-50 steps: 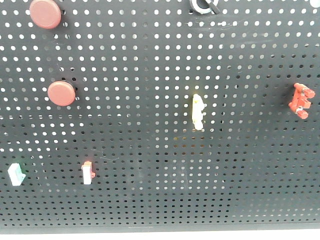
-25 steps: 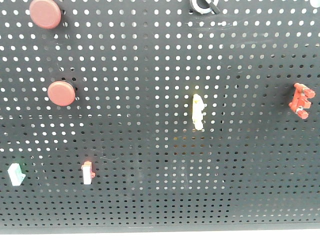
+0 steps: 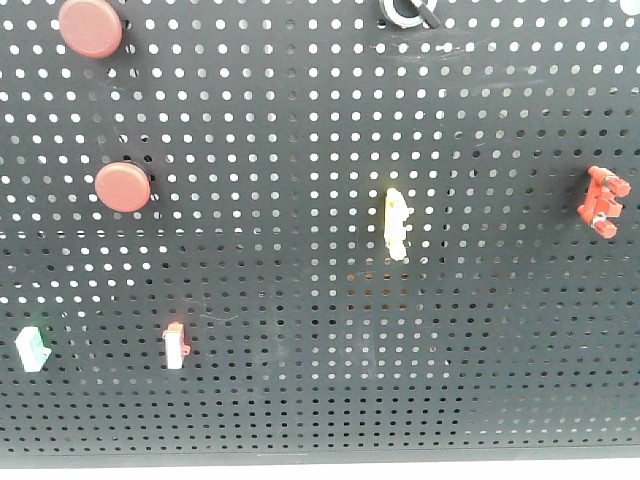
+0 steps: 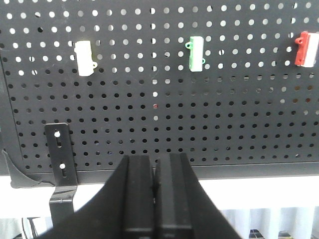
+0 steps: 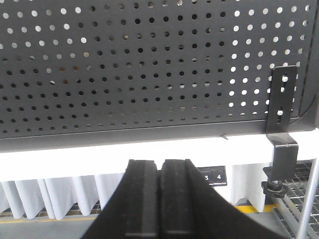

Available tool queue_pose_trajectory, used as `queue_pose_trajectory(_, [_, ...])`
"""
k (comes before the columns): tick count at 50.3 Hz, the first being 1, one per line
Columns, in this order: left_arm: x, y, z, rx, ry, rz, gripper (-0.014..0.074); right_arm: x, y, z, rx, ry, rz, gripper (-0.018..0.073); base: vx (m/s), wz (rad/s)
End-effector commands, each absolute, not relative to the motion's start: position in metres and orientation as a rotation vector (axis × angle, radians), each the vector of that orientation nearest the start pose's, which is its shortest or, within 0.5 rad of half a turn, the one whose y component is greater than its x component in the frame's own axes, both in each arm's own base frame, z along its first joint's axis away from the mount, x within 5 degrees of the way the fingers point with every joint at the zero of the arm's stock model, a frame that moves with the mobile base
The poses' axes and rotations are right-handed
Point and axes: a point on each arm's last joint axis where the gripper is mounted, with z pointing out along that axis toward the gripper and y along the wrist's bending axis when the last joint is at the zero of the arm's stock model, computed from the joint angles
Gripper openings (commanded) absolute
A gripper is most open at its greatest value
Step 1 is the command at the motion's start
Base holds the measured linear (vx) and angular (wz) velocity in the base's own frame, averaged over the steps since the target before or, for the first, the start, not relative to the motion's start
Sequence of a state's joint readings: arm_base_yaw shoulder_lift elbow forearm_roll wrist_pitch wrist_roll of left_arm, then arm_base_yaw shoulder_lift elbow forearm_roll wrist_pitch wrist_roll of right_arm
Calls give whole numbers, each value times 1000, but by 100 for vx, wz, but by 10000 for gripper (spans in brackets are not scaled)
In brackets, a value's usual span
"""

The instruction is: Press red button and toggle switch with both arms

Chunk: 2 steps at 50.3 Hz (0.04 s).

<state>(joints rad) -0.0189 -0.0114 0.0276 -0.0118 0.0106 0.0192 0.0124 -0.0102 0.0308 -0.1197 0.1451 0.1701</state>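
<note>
A black pegboard (image 3: 320,120) fills the front view. Two round red buttons are on its left: one at the top (image 3: 90,27), one lower (image 3: 122,187). A yellow-white toggle switch (image 3: 396,224) sits at the middle, a red switch (image 3: 602,201) at the right, a red-white switch (image 3: 175,346) and a green-white switch (image 3: 31,348) low on the left. No arm shows in the front view. My left gripper (image 4: 155,162) is shut and empty below the board's lower edge, under the green-white switch (image 4: 196,54). My right gripper (image 5: 159,164) is shut and empty below the board.
A white switch (image 4: 85,58) and the red-white switch (image 4: 305,49) show in the left wrist view. Black mounting brackets hang at the board's lower corners (image 4: 61,164) (image 5: 282,114). A white-grey ring with a dark lever is at the board's top. White curtains (image 5: 45,199) hang behind.
</note>
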Motion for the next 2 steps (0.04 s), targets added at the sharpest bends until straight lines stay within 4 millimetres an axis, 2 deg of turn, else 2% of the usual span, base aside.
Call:
queue_pose_trajectory(1, [57, -1, 201, 9, 1453, -22, 1, 57, 0, 194, 31, 1577, 29, -3, 0, 0])
queue_pose_trajectory(2, [57, -1, 201, 9, 1453, -22, 1, 57, 0, 194, 31, 1577, 29, -3, 0, 0])
